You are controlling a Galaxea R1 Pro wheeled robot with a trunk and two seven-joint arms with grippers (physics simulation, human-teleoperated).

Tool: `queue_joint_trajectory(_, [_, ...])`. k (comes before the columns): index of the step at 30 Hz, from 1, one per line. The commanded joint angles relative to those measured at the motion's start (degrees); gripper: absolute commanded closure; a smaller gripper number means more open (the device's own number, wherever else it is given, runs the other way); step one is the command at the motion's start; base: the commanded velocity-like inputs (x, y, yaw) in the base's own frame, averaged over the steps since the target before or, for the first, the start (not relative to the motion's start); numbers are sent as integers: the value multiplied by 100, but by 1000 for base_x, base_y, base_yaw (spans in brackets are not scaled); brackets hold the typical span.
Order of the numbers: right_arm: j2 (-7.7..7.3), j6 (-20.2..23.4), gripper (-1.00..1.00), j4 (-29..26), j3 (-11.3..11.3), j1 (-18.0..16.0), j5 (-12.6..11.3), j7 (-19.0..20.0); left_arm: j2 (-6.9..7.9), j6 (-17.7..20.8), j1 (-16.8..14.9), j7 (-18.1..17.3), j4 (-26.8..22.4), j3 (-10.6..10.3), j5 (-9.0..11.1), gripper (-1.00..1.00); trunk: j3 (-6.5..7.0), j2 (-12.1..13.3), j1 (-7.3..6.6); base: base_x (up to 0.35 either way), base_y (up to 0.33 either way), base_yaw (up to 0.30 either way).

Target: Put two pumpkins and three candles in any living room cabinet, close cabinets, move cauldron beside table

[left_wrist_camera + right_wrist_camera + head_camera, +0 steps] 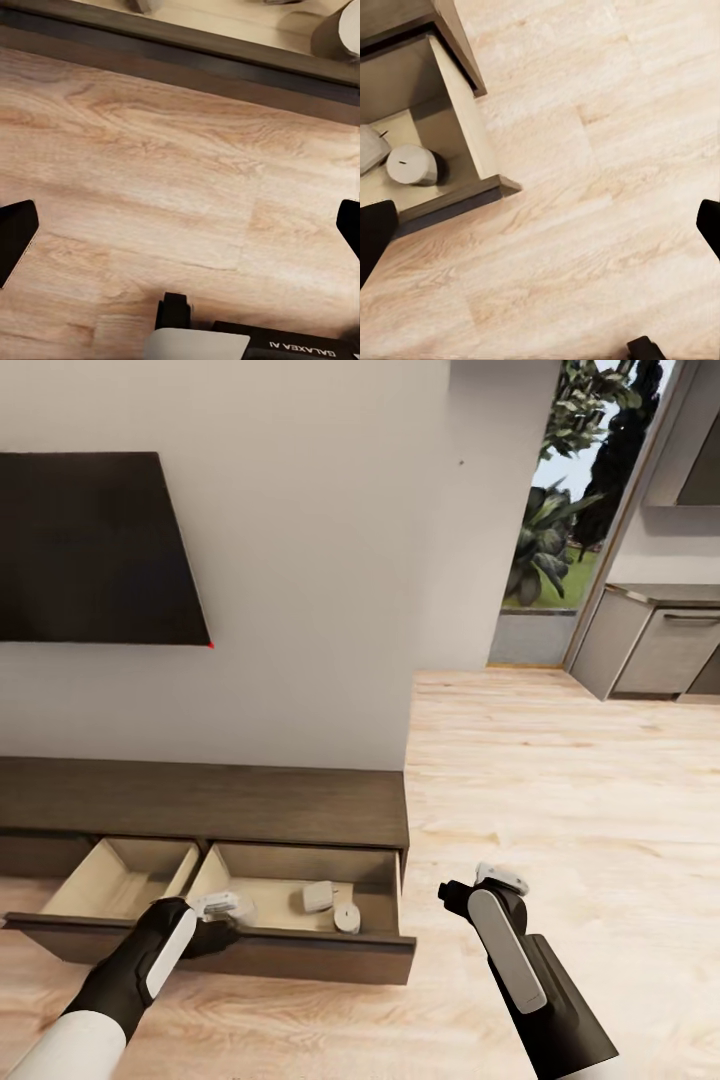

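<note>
Cabinet (300,805), dark wood, two pale drawers pulled out; stubby grey candles (347,918) lay inside. Left gripper (180,225) and right gripper (540,225) jaws spread wide, empty.

A dark screen (95,550) hangs on the white wall (320,560). Pale wood floor (560,780) runs toward grey kitchen units (650,645) beside a doorway showing plants (560,480).

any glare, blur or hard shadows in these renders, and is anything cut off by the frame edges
Head view: even soft light, no glare; the window is brightest; the open drawer is lightly shaded inside. Right wrist view: sharp, a candle casts a small soft shadow, and the dark fingertips are cropped at the edges. Left wrist view: the floor grain is slightly soft, a candle is cropped at the corner.
</note>
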Motion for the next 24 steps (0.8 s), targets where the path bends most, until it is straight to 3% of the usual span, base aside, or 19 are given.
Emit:
queue_joint_trajectory(1, [-1, 22, -100, -8, 4, -5, -49, -59, 9, 13, -3, 53, -5, -26, 59, -100, -6, -4, -1, -155, 293, 0])
queue_joint_trajectory(16, [5, 22, -100, 0, -4, -5, -53, -59, 8, 15, -3, 53, -3, -26, 49, -100, -6, -4, -1, -205, 258, 0])
queue_joint_trajectory(24, [5, 22, -100, -8, 6, -5, -53, -59, -1, 13, -3, 53, -3, -35, 42, -100, -6, -4, -1, -186, 60, 0])
